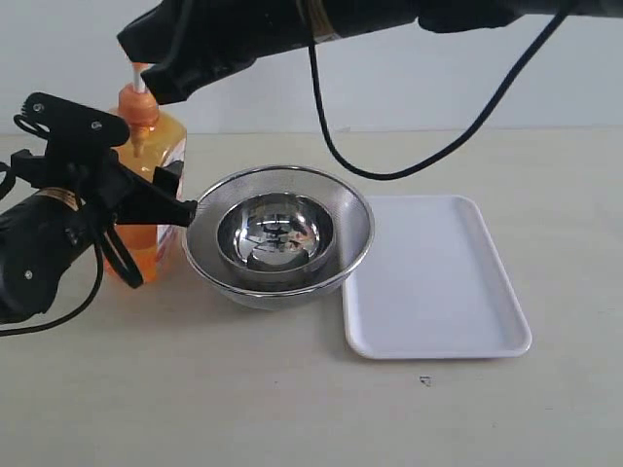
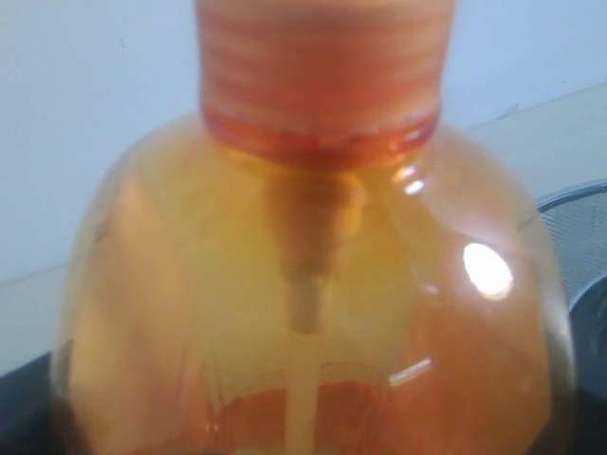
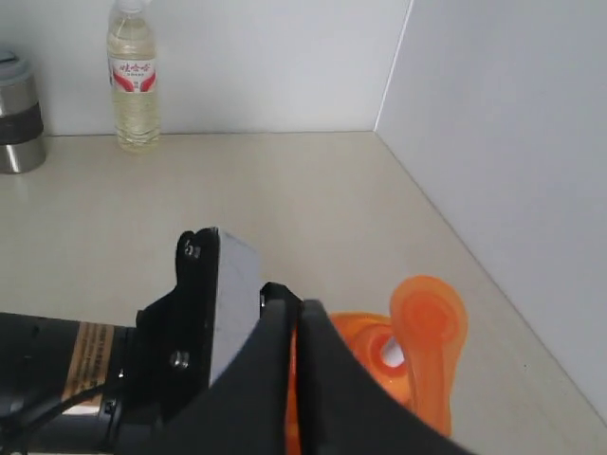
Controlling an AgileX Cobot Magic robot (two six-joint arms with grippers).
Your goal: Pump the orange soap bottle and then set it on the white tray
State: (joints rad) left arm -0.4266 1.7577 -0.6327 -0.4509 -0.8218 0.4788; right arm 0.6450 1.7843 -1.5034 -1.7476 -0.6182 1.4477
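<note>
The orange soap bottle (image 1: 161,136) stands upright at the left of the table. My left gripper (image 1: 175,190) is shut on its body. The bottle (image 2: 313,284) fills the left wrist view, and the fingers are hidden there. My right gripper (image 1: 170,88) reaches across from the upper right and sits at the top of the pump; its black fingers (image 3: 327,379) are pressed together with nothing between them. The orange pump head (image 3: 429,332) shows just beside the fingertips of the right gripper (image 3: 296,313). The white stem (image 1: 141,83) is exposed above the collar. The white tray (image 1: 438,282) lies flat at the right.
Nested steel bowls (image 1: 277,233) in a mesh strainer sit between the bottle and the tray, touching the tray's left rim; the strainer's edge (image 2: 579,227) is close to the bottle. A black cable (image 1: 389,165) hangs over the table. A water bottle (image 3: 133,76) and steel cup (image 3: 17,114) stand by the wall.
</note>
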